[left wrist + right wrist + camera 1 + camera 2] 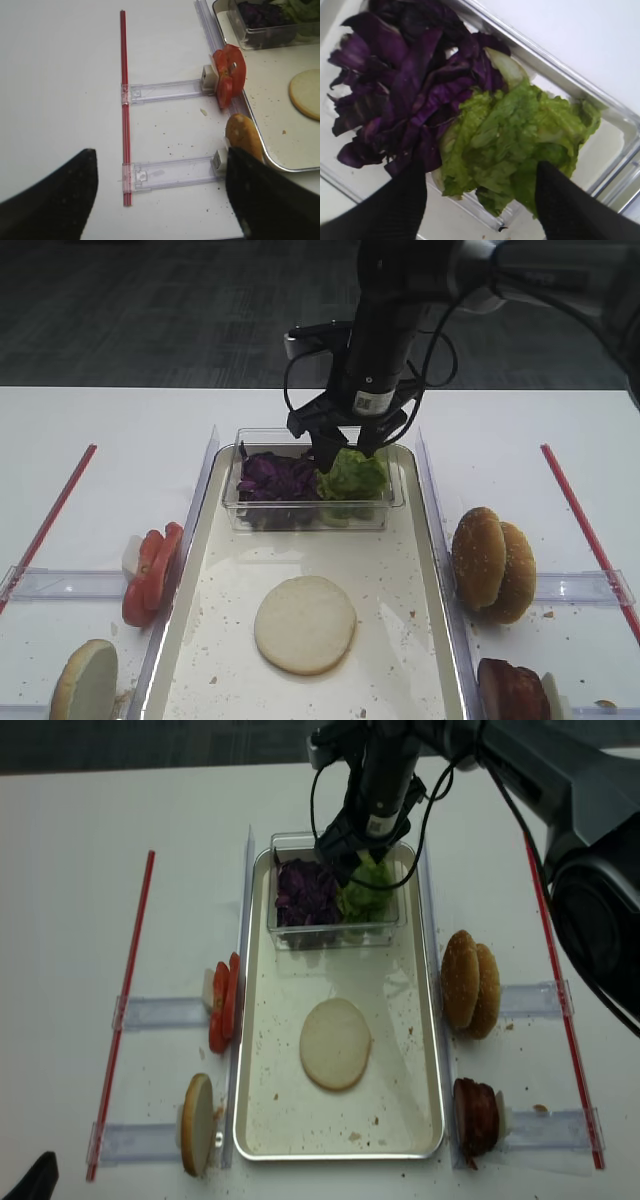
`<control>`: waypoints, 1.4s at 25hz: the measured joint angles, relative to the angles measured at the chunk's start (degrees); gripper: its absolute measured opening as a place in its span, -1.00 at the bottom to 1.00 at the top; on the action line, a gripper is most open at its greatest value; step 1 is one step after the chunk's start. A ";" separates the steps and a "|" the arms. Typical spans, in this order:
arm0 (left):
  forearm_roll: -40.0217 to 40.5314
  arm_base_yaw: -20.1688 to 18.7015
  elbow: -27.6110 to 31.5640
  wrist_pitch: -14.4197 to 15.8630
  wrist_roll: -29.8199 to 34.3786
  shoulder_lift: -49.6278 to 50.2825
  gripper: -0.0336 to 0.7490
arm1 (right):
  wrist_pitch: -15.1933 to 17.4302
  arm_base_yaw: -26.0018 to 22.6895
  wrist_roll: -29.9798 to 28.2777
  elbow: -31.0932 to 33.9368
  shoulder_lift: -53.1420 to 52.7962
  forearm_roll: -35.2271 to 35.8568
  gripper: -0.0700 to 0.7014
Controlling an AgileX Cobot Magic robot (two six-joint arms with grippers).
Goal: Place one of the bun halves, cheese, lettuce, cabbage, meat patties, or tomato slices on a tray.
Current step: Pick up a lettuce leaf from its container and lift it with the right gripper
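Picking lettuce [515,135] from the clear plastic box [390,502] at the tray's [432,570] twelve o'clock. Right gripper [480,192] spread, straddling the leaves, not yet pinching. Next, probably: close, lift, carry toward six o'clock onto the bun half [305,624]. The right wrist view shows cabbage [405,85] touching the lettuce at nine o'clock.

Exterior high: front, oblique, facing 12 o'clock across tray [430,570]. Realsense view: steeper, near overhead, wider. Right wrist: very close, looking down on lettuce [520,135] and cabbage [405,85]. Left wrist: low, tray edge [260,150] at 3 o'clock. All share tray area.
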 joint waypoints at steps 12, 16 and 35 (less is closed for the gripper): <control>0.00 0.00 0.00 0.00 0.00 0.00 0.34 | 0.25 0.09 1.57 -0.37 3.45 -0.96 0.45; 0.00 0.00 0.00 0.00 0.00 0.00 0.34 | 0.25 0.09 1.80 -0.73 4.25 -1.09 0.45; 0.00 0.00 0.00 0.00 0.00 0.00 0.34 | -1.66 0.09 3.27 -0.93 4.62 -2.80 0.33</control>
